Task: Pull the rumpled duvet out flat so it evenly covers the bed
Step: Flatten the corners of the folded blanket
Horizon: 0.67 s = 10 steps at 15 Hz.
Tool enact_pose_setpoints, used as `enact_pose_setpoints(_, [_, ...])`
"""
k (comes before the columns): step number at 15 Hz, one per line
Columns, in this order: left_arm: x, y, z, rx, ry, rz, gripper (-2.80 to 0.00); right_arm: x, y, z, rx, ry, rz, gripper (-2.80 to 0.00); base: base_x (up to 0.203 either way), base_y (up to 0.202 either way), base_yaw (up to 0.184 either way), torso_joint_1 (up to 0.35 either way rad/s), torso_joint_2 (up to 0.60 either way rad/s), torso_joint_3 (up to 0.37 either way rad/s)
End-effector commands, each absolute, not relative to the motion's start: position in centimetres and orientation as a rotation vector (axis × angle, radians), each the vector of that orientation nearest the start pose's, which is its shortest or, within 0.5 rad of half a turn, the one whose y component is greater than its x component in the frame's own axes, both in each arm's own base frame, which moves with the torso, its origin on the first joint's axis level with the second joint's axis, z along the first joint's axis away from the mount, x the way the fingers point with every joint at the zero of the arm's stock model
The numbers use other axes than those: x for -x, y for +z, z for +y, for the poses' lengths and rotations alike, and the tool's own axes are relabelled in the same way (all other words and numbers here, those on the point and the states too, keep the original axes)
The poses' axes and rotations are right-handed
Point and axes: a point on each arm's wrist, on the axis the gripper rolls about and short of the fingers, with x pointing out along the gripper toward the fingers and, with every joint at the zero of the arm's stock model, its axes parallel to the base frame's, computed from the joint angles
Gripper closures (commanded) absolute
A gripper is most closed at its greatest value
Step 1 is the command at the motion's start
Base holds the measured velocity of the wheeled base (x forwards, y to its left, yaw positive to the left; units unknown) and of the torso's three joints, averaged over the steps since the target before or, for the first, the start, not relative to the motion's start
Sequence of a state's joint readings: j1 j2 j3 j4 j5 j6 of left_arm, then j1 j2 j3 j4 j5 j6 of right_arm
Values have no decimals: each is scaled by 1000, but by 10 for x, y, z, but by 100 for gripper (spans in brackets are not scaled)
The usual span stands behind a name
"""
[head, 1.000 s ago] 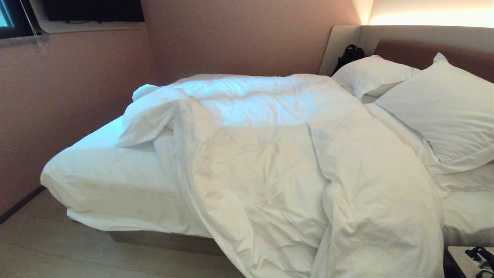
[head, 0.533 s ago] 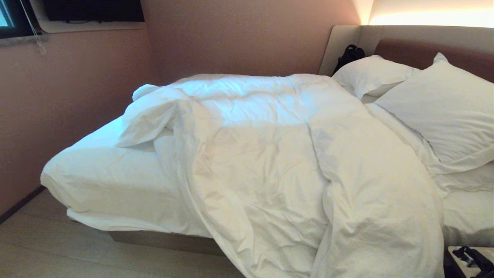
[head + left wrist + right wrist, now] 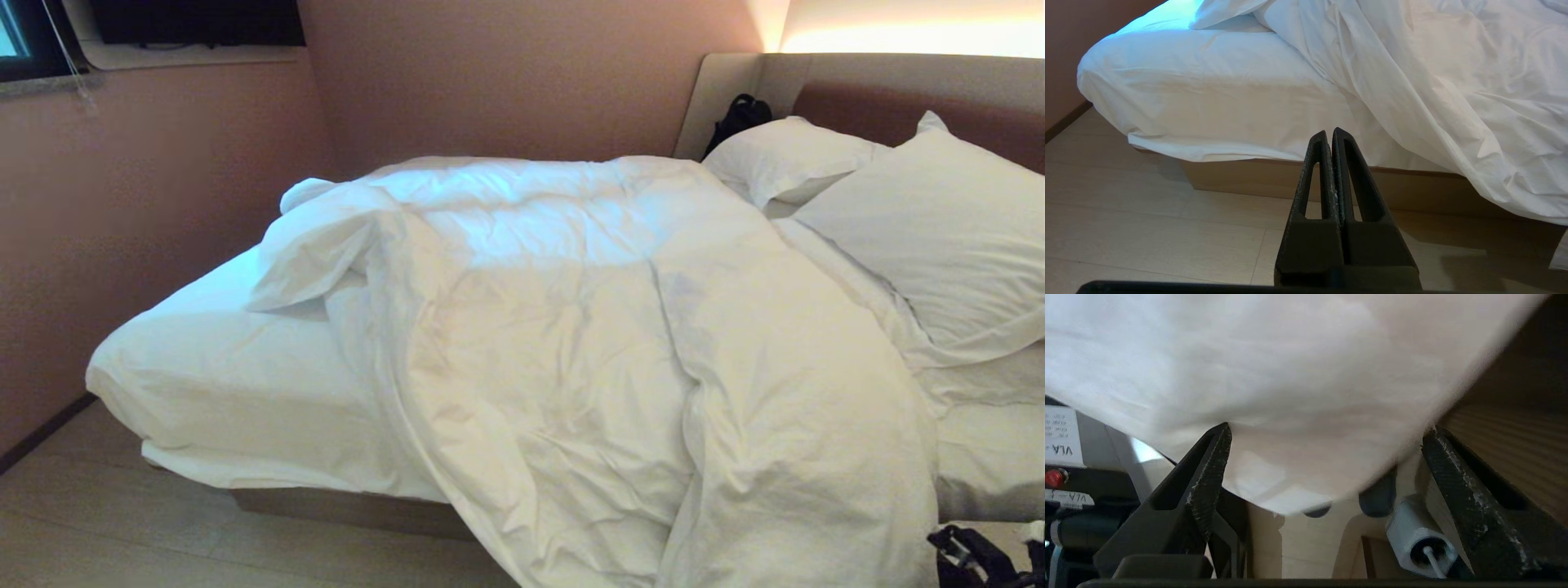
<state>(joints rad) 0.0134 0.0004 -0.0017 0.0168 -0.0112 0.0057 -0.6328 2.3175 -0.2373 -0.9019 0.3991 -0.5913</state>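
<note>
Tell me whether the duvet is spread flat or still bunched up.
Bunched up. The duvet lies rumpled, one corner folded back, leaving bare fitted sheet at the bed's foot.

Head overview, wrist close-ups: shared duvet [image 3: 620, 367].

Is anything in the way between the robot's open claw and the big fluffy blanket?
Nothing visible. The right gripper is wide open with the duvet hanging just ahead of its fingers.

Right claw [image 3: 1327, 457] agape, left claw [image 3: 1330, 136] shut (parked low)
</note>
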Motion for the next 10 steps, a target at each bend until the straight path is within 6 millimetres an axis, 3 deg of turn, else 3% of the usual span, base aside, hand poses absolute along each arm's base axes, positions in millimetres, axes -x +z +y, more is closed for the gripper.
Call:
enact_pose_setpoints(1, [23, 74, -1, -6, 3, 15, 0, -194, -74, -126, 37, 85, 929, -280, 0, 0, 0, 0, 0, 0])
enact_pose_setpoints(10, [23, 74, -1, -6, 3, 15, 0, -195, -82, -124, 87, 98, 890, -280, 0, 0, 0, 0, 0, 0])
